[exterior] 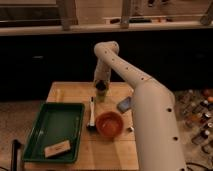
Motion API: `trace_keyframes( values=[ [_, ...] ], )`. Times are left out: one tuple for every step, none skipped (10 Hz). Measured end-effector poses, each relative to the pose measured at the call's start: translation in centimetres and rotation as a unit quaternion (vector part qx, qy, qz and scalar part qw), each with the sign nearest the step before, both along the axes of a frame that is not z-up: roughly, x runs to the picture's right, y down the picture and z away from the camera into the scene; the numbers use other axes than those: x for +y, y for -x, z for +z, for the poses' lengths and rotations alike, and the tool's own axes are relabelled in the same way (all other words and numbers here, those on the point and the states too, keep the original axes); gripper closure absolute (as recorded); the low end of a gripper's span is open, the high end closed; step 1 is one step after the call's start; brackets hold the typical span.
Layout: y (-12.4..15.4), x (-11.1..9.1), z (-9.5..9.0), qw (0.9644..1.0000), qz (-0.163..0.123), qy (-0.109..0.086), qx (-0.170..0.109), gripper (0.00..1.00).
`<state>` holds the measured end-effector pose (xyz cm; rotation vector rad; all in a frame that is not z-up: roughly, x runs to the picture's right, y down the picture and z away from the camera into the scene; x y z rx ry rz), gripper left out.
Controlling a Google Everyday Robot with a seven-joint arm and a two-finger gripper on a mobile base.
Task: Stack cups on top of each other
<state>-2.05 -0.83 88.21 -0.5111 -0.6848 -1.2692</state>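
- Olive-green cup [101, 95] stood upright near the far edge of the wooden table [70, 93].
- Gripper [100, 85] hung directly above the cup, close over its rim; whether it gripped anything could not be told.

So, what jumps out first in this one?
The bulky white robot arm fills the right side, its pincer hanging over a small olive plastic cup at the wooden table's far side. Nearer sit a wide red-orange bowl and, left, a green plastic tray.
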Motion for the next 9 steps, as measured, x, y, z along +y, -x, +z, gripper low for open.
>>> trace_keyframes(
  values=[
    [0.16, 0.08, 0.03, 1.0, -0.002, 0.001, 0.0, 0.2],
    [0.19, 0.08, 0.0, 1.0, -0.002, 0.002, -0.001, 0.2],
    [0.12, 0.09, 0.01, 1.0, -0.002, 0.002, 0.0, 0.2],
    [0.06, 0.06, -0.02, 1.0, -0.002, 0.002, 0.001, 0.2],
    [0.05, 0.06, -0.03, 1.0, -0.002, 0.002, 0.001, 0.2],
    [0.04, 0.02, -0.06, 1.0, -0.002, 0.003, 0.001, 0.2],
    [-0.02, 0.0, -0.08, 1.0, -0.002, 0.003, 0.002, 0.2],
    [-0.05, -0.06, -0.13, 1.0, -0.002, 0.003, 0.002, 0.2],
    [-0.06, -0.06, -0.16, 1.0, -0.002, 0.003, 0.002, 0.2]
  ],
)
